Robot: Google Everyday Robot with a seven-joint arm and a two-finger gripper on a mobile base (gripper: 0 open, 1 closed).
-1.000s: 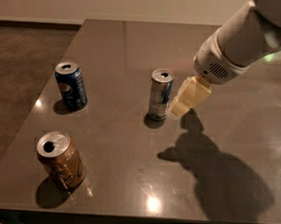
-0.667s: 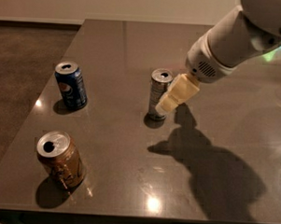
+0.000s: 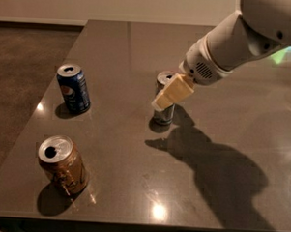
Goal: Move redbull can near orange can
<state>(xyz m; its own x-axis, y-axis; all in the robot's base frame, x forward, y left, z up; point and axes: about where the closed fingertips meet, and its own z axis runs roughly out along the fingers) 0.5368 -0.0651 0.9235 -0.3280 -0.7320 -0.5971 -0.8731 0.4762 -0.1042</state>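
The redbull can (image 3: pixel 163 114), slim and silver-blue, stands upright near the middle of the dark table (image 3: pixel 138 54). The gripper (image 3: pixel 171 94), with cream-coloured fingers on a white arm coming from the upper right, is right at the can and covers its upper half. The orange can (image 3: pixel 62 165), coppery with a silver top, stands at the front left of the table, well away from the redbull can.
A wider dark blue can (image 3: pixel 73 88) with a round logo stands at the left of the table, behind the orange can. The table's left edge and front edge are close to the two left cans. The arm's shadow lies on the table's right half.
The gripper has moved left and down from beside the redbull can to over its upper part. The cans have not moved.
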